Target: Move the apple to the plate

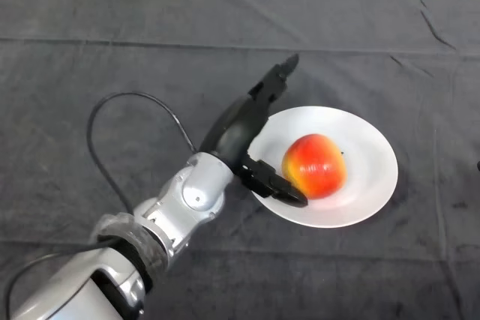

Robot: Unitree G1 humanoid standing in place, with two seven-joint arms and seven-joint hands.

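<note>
A red and yellow apple [315, 165] rests on a white plate [367, 155] to the right of the table's middle. My left hand [238, 131] is at the plate's left rim, open around the apple's left side. Its fingers [276, 82] stretch straight toward the far side, away from the apple. Its thumb [276, 184] lies over the plate's near left part and reaches the apple's lower left side. I cannot tell if the thumb touches the apple.
A dark wrinkled cloth [112, 58] covers the whole table. My silver-grey arm [172, 211] comes in from the lower left.
</note>
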